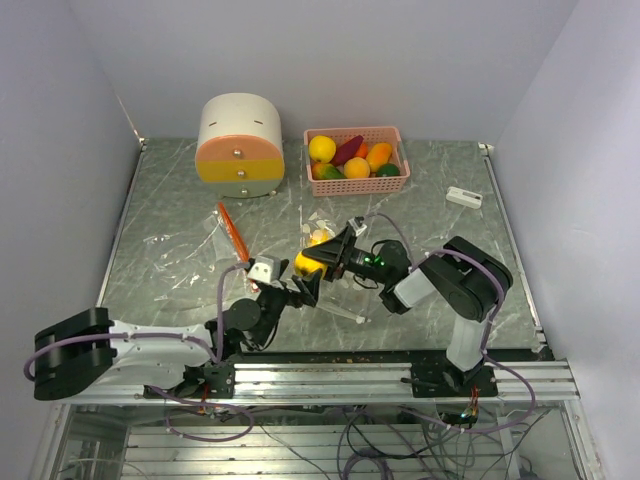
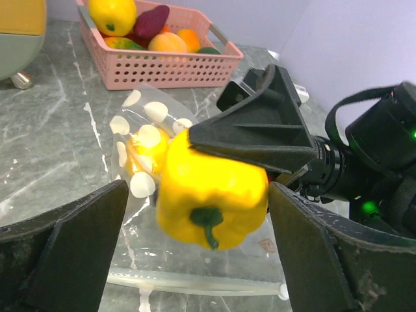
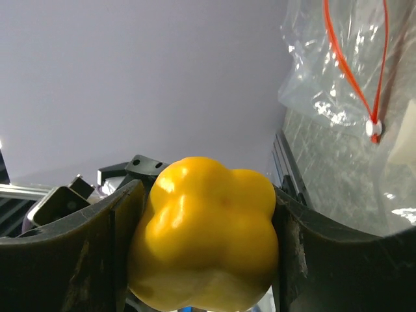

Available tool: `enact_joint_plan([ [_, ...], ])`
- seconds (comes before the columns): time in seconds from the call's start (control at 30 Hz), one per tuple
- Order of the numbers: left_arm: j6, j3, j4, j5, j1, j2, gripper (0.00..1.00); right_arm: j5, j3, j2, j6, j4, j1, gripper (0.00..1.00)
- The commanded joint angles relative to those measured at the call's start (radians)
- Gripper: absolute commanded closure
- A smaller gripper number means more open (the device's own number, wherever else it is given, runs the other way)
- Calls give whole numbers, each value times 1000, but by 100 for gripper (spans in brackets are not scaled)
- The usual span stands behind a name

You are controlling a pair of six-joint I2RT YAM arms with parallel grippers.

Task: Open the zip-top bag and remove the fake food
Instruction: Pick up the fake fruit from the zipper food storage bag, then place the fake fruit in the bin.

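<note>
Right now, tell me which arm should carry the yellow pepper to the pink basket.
Right. The right gripper is shut on the yellow pepper, and the pink basket sits slightly toward its side. The left gripper is open around the pepper, gripping nothing.

This is a robotics lab test cell rather than a lived-in room. Plain pale lilac wall panels (image 1: 350, 60) box in a grey marble-patterned tabletop (image 1: 170, 200). A silver aluminium rail (image 1: 340, 378) carries the left robot arm (image 1: 150, 345) and right robot arm (image 1: 465, 290), with loose purple cables (image 1: 350, 445) hanging below. The only furnishings are staged props: a pink perforated plastic basket (image 1: 356, 183) of glossy plastic toy fruit (image 1: 322, 148) and a round cream, orange and yellow drawer box (image 1: 240, 145).
</note>
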Motion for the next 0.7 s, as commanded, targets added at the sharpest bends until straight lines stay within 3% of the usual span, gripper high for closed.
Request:
enact_joint_plan([
  [0.0,-52,-7,-82,-89,5,-110,0,-15,-7,36,3,126,-87,89],
  [0.07,-77,-2,-170,-99,5,-168,0,-50,14,46,-9,135,-135,90],
  [0.17,-94,-13,-238,-110,5,-237,0,-110,76,1,-98,8,-185,90],
  [0.27,-103,-32,-265,-123,5,-278,0,-111,181,-87,-348,-325,-229,90],
  [0.4,-110,-25,-294,-145,5,-273,0,236,383,-184,-798,-975,-254,94],
  [0.47,-110,-13,-310,-154,5,-252,0,353,465,-164,-880,-1080,-273,96],
  [0.67,-101,11,-325,-143,5,-229,0,485,716,-18,-994,-1208,-342,93],
])
